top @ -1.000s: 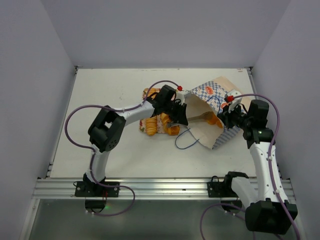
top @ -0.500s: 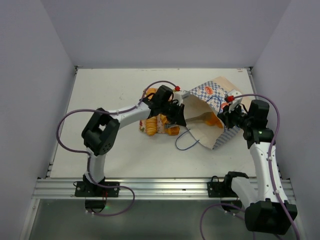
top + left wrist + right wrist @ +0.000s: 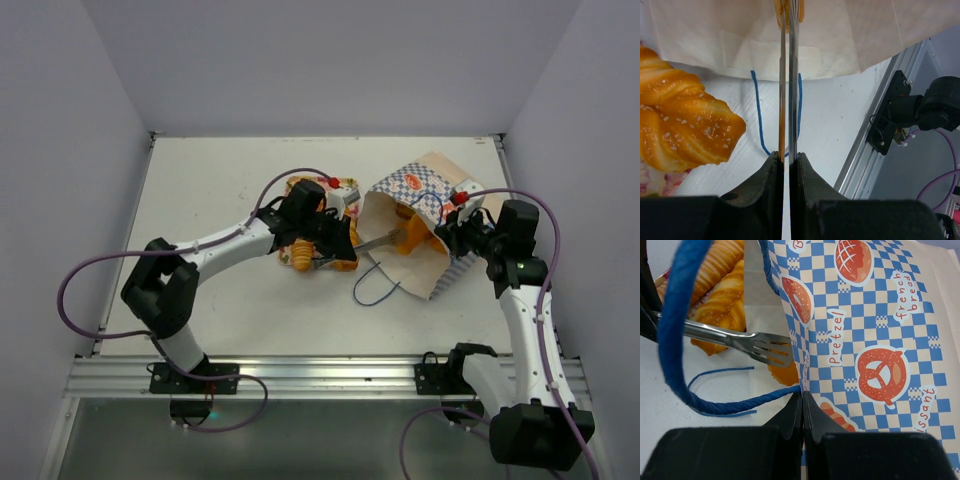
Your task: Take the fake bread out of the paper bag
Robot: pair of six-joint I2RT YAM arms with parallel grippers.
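From above, the paper bag (image 3: pixel 425 185) lies on its side on the white table (image 3: pixel 220 190), its mouth turned to the left. The left end effector (image 3: pixel 340 245) is closed on metal tongs (image 3: pixel 375 242), whose tips reach into the mouth, to an orange piece of bread (image 3: pixel 413 240) inside. Other pastries (image 3: pixel 300 255) lie on a flowered tray (image 3: pixel 345 188) just beside the bag. The right end effector (image 3: pixel 455 228) is closed on the rim of the bag. Pale walls stand around the table on three sides, and a metal rail (image 3: pixel 320 375) runs along its near edge. In the left wrist view the two blades of the tongs are pressed nearly together, and a sesame twist (image 3: pixel 685 130) lies at the left. In the right wrist view the forked tips touch the bread in the mouth, and a blue cord handle (image 3: pixel 675 340) loops in front. I judge that this is the step of pulling one piece out; the next move needs a steady squeeze and a straight draw toward the tray, while the right arm holds the bag in place.
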